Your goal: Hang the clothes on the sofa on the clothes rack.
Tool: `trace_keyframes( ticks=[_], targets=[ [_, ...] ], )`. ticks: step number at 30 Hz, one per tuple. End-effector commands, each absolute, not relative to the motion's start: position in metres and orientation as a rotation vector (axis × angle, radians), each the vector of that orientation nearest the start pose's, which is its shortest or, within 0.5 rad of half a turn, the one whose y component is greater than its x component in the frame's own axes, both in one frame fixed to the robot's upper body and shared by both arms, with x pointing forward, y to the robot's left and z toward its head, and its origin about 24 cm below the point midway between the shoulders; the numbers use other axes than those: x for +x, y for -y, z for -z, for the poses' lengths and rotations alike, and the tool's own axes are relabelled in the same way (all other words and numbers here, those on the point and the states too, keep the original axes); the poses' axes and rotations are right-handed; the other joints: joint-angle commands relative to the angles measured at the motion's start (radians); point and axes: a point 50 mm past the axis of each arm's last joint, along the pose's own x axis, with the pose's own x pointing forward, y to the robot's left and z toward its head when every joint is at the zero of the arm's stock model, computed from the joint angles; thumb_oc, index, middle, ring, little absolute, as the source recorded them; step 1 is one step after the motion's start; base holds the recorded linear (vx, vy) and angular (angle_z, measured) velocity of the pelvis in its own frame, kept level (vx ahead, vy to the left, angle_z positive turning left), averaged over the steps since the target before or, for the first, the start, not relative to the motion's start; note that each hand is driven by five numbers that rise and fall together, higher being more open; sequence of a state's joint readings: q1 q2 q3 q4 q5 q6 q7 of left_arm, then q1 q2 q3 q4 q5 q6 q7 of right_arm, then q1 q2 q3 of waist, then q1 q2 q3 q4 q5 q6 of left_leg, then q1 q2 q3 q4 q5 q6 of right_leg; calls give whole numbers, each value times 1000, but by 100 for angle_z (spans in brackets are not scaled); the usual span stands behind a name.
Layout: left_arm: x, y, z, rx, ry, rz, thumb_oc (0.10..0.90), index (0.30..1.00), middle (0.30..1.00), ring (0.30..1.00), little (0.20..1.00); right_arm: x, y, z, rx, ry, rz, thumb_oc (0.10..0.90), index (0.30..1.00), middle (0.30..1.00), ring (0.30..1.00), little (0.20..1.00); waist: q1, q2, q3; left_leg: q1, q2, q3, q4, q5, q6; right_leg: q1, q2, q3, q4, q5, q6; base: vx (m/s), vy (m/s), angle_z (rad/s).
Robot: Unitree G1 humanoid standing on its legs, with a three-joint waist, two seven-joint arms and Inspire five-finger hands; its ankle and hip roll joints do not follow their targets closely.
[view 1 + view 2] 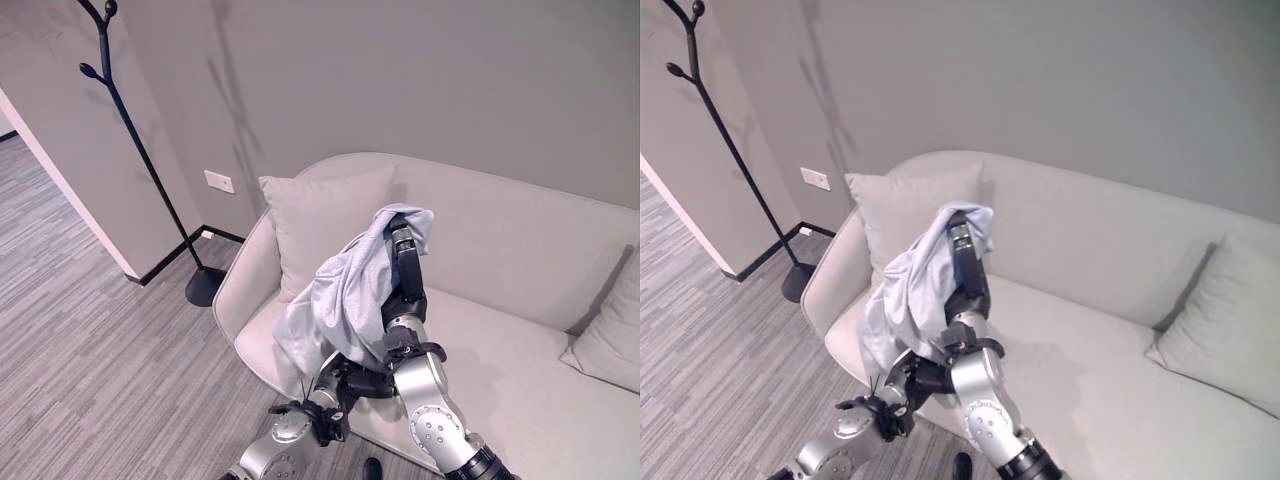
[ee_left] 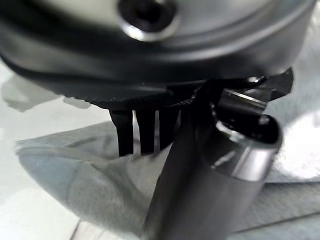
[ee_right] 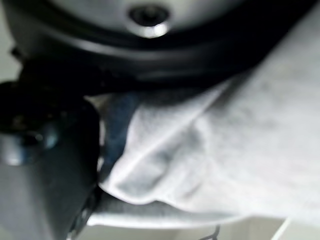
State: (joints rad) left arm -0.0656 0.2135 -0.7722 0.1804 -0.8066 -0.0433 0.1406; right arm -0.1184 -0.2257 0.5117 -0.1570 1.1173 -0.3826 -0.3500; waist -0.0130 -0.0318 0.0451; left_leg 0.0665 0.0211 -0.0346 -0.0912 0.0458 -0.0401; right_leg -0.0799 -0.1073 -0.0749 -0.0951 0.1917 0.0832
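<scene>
1. Fingers of your right hand (image 1: 403, 262) point forward, about level, with the pale grey garment (image 1: 340, 300) draped over their tips; how they close on the cloth is hidden under it, so you cannot tell whether they clamp it or merely carry it
2. Right wrist view: grey cloth (image 3: 215, 150) lies bunched right against the hand's dark bulk, and no finger can be made out there
3. Your left hand (image 2: 145, 132) sits low, under the hanging cloth; its wrist view shows dark fingers (image 2: 125, 135) running straight down in a row with their tips on the cloth, not curled round it, so read them as released
4. Left eye view: the left hand itself is largely in view just below the garment's lower edge
5. Garment position: raised above the seat of the sofa (image 1: 520, 370), hanging from the level right hand down its left side, in front of the left cushion (image 1: 310, 225)
6. A second cushion (image 1: 610, 335) lies at the sofa's right end, well apart from the hands
7. Clothes rack (image 1: 140, 150): a thin black pole with knobbed branches on a round base, standing on the striped grey floor (image 1: 90, 360) at the wall corner, to the left of the sofa
8. Garment and rack are well apart, no contact between them
9. A white wall socket (image 1: 219, 181) sits low on the wall between rack and sofa
</scene>
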Motion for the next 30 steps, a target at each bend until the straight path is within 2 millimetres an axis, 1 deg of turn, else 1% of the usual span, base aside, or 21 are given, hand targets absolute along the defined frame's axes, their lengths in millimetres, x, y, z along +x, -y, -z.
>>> trace_keyframes(
  ticks=[1, 2, 4, 6, 7, 13, 14, 15, 17, 18, 19, 20, 21, 22, 24, 25, 26, 27, 28, 29, 30],
  targets=[
    [230, -31, -21, -570, -235, 435, 400, 300, 300, 300, 300, 249, 108, -150, 1070, 403, -199, 400, 300, 300, 300, 300, 14, -5, -87, -16, 16, 6, 4, -80, 4, 77, 16, 29, 14, -111, 25, 0, 0, 0],
    [230, -31, -21, -570, -235, 435, 400, 300, 300, 300, 300, 249, 108, -150, 1070, 403, -199, 400, 300, 300, 300, 300, 14, -5, -87, -16, 16, 6, 4, -80, 4, 77, 16, 29, 14, -111, 25, 0, 0, 0],
    [233, -42, -20, -561, -219, 390, 400, 300, 300, 300, 300, 248, 115, -147, 1059, 405, -168, 400, 300, 300, 300, 300, 14, -4, -90, -14, 17, 6, 4, -81, 3, 79, 17, 28, 15, -113, 25, 0, 0, 0],
    [236, -57, -19, -551, -198, 323, 400, 300, 300, 300, 300, 246, 121, -141, 1048, 403, -147, 400, 300, 300, 300, 300, 16, -4, -96, -11, 18, 3, 4, -80, 1, 83, 19, 26, 15, -117, 24, 0, -43, 1],
    [239, -70, -21, -544, -171, 265, 400, 300, 300, 300, 300, 244, 125, -138, 1033, 403, -134, 400, 300, 300, 300, 300, 19, -5, -101, -11, 20, -1, 4, -78, -2, 87, 20, 21, 15, -120, 22, -6, -53, 3],
    [248, -111, -35, -518, -41, 86, 400, 300, 300, 300, 300, 243, 136, -139, 986, 435, -116, 400, 300, 300, 300, 300, 30, -7, -115, -12, 31, -11, 4, -69, -16, 95, 27, 4, 17, -131, 15, -13, -45, 2],
    [248, -111, -35, -518, -42, 86, 400, 300, 300, 300, 300, 243, 136, -139, 986, 435, -116, 400, 300, 300, 300, 300, 29, -7, -115, -12, 31, -12, 4, -69, -16, 95, 27, 4, 17, -131, 15, -16, -60, 3],
    [249, -130, -39, -484, 4, 7, 400, 300, 300, 300, 300, 243, 141, -139, 966, 450, -104, 400, 300, 300, 300, 300, 34, -9, -119, -16, 35, -18, 4, -64, -22, 96, 32, -2, 18, -136, 12, -13, -72, 2],
    [248, -150, -43, -439, 48, -78, 400, 300, 300, 300, 300, 242, 147, -139, 952, 464, -83, 400, 300, 300, 300, 300, 38, -12, -121, -21, 41, -26, 4, -57, -30, 98, 38, -11, 20, -142, 8, -5, -110, 13],
    [245, -169, -46, -409, 80, -168, 400, 300, 300, 300, 300, 239, 153, -136, 948, 469, -58, 400, 300, 300, 300, 300, 42, -13, -120, -27, 47, -38, 4, -50, -39, 97, 44, -22, 26, -149, 3, 0, -121, 24],
    [244, -176, -47, -394, 94, -206, 400, 300, 300, 300, 300, 238, 156, -135, 945, 471, -47, 400, 300, 300, 300, 300, 43, -13, -118, -30, 49, -43, 4, -46, -42, 97, 47, -28, 29, -152, 1, 0, -94, 21],
    [243, -176, -47, -394, 94, -206, 400, 300, 300, 300, 300, 238, 156, -135, 945, 470, -47, 400, 300, 300, 300, 300, 42, -13, -118, -30, 49, -44, 4, -46, -43, 97, 47, -28, 29, -152, 1, -16, -97, 19],
    [240, -196, -53, -346, 137, -296, 400, 300, 300, 300, 300, 236, 161, -134, 922, 472, -37, 400, 300, 300, 300, 300, 47, -12, -114, -41, 55, -60, 4, -36, -51, 96, 54, -40, 32, -156, -4, -34, -140, 30],
    [235, -221, -61, -224, 197, -411, 400, 300, 300, 300, 300, 235, 167, -133, 867, 483, -35, 400, 300, 300, 300, 300, 55, -11, -105, -53, 60, -78, 4, -25, -59, 95, 61, -50, 27, -157, -8, -46, -158, 38],
    [229, -243, -73, -135, 258, -512, 400, 300, 300, 300, 300, 235, 174, -133, 815, 490, -35, 400, 300, 300, 300, 300, 61, -6, -97, -67, 63, -89, 4, -12, -64, 92, 64, -59, 19, -155, -9, -40, -76, 32],
    [228, -243, -73, -134, 258, -513, 400, 300, 300, 300, 300, 235, 173, -133, 815, 490, -35, 400, 300, 300, 300, 300, 59, -6, -97, -68, 63, -90, 4, -11, -64, 92, 65, -60, 19, -155, -9, -34, -35, 28],
    [225, -254, -82, -84, 298, -558, 400, 300, 300, 300, 300, 234, 176, -133, 793, 494, -36, 400, 300, 300, 300, 300, 63, -5, -94, -78, 62, -98, 4, -5, -65, 89, 65, -64, 15, -153, -8, -66, -17, 20],
    [223, -274, -104, 36, 404, -661, 400, 300, 300, 300, 300, 235, 182, -134, 740, 508, -34, 400, 300, 300, 300, 300, 72, 0, -82, -98, 59, -105, 4, 5, -73, 86, 61, -74, 8, -151, -5, -73, -13, 10],
    [224, -274, -104, 36, 405, -662, 400, 300, 300, 300, 300, 236, 182, -134, 740, 509, -34, 400, 300, 300, 300, 300, 69, -1, -83, -102, 57, -108, 4, 9, -72, 83, 59, -76, 8, -149, -4, -104, 18, 7],
    [226, -279, -119, 92, 476, -693, 400, 300, 300, 300, 300, 236, 185, -136, 712, 525, -28, 400, 300, 300, 300, 300, 67, 0, -70, -121, 54, -100, 4, 18, -73, 81, 51, -91, 8, -149, -1, -122, 90, 25],
    [228, -283, -145, 152, 606, -742, 400, 300, 300, 300, 300, 236, 190, -139, 660, 542, -22, 400, 300, 300, 300, 300, 56, 5, -56, -141, 62, -38, 4, 24, -69, 82, 33, -125, 10, -152, 7, -131, 141, 101]
  ],
)
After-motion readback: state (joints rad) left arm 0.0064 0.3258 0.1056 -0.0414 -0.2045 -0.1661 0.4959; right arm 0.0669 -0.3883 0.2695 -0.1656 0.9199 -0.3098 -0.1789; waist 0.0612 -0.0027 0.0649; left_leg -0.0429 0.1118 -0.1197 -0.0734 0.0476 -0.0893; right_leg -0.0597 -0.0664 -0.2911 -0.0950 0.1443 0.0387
